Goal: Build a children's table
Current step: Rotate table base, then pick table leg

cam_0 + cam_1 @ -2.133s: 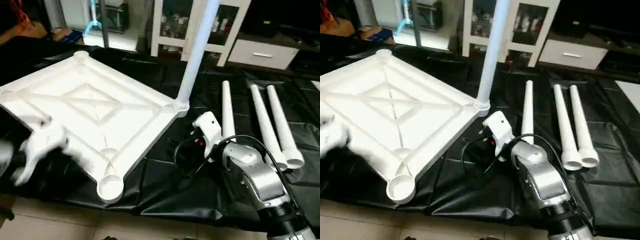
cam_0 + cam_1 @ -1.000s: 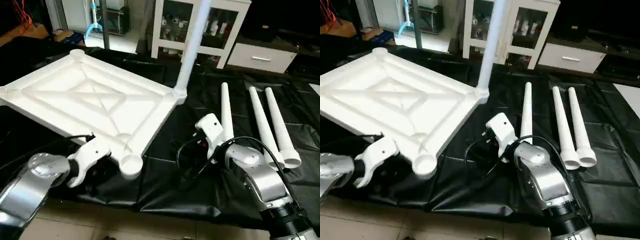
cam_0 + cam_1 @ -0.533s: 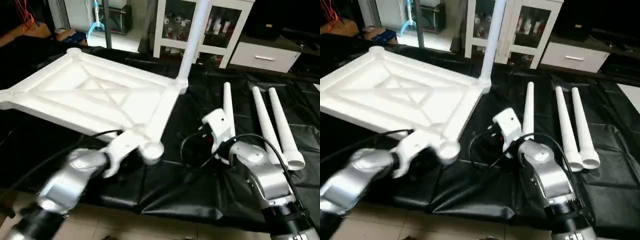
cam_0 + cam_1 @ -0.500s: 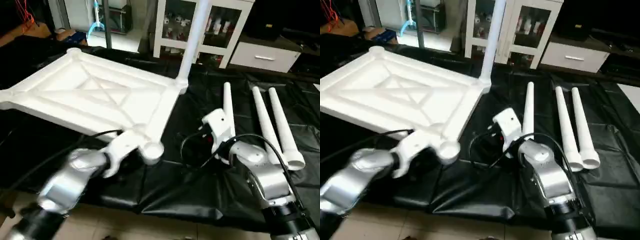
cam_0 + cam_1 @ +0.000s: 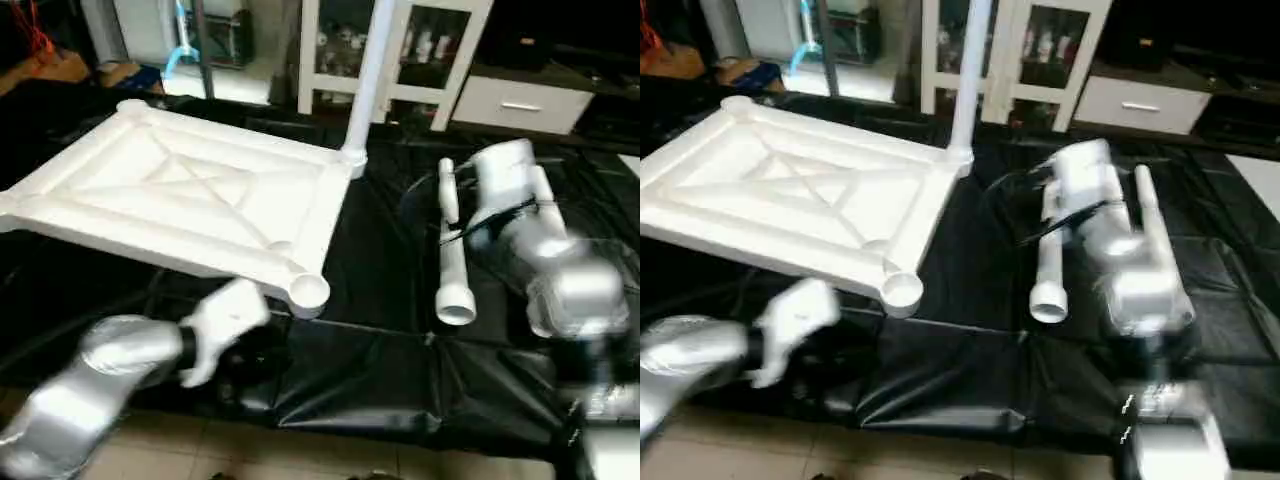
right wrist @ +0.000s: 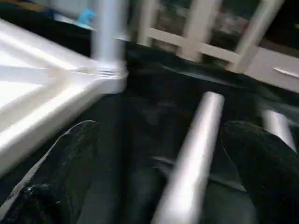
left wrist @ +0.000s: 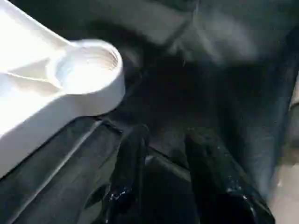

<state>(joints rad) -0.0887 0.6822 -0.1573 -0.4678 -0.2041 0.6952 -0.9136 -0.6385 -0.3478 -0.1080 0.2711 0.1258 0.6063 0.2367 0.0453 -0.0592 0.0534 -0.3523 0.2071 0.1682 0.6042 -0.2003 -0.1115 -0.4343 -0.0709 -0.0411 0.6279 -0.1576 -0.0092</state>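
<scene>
The children's table top [image 5: 190, 205] lies upside down on black cloth, X-ribs up. One white leg [image 5: 368, 70] stands upright in its far right corner socket. The near corner socket [image 5: 308, 292] is empty. My left gripper [image 7: 167, 135] hovers low over the cloth just in front of that socket [image 7: 86, 70], its fingers [image 7: 128, 168] a little apart with nothing between them. My right gripper [image 6: 163, 128] is wide open above a loose leg [image 6: 196, 149] that lies on the cloth. That leg [image 5: 450, 245] has its wide end toward me. My right forearm [image 5: 540, 250] covers the other loose legs.
A white glass-door cabinet [image 5: 420, 45] and a white drawer unit [image 5: 520, 100] stand behind the work surface. The black cloth [image 5: 380, 380] hangs over the front edge, with floor tiles [image 5: 300, 455] below. Another loose leg [image 6: 280, 123] lies beside the one under my right gripper.
My left gripper has drawn back from the top's near corner socket toward the front edge. My right arm has lifted and swung forward over the loose legs.
</scene>
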